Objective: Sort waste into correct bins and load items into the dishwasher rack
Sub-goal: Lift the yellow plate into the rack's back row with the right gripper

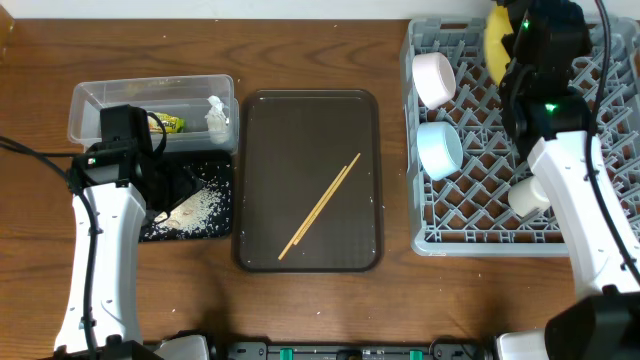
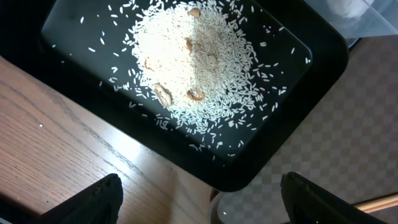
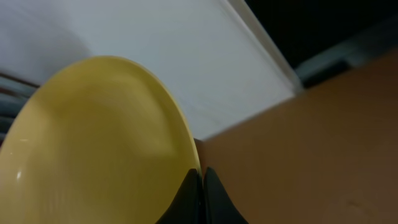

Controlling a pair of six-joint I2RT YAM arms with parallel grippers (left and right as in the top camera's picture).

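Observation:
My right gripper [image 1: 517, 38] is shut on the rim of the round yellow plate [image 1: 495, 40], held on edge over the far side of the grey dishwasher rack [image 1: 480, 170]. In the right wrist view the closed jaws [image 3: 202, 177] pinch the plate's edge [image 3: 93, 137]. The rack holds a white bowl [image 1: 433, 78], a light blue bowl [image 1: 440, 148] and a small white cup [image 1: 527, 195]. My left gripper [image 1: 172, 185] hangs open and empty [image 2: 199, 199] over the black tray [image 1: 215, 232], which holds a pile of rice [image 2: 186, 56]. Chopsticks [image 1: 320, 205] lie on the brown serving tray [image 1: 300, 130].
The clear tub [image 1: 150, 92] behind the black tray holds the green-and-yellow wrapper [image 1: 172, 124] and the white tissue [image 1: 216, 115]. A few brown bits lie in the rice. The brown tray sits between the bins and the rack.

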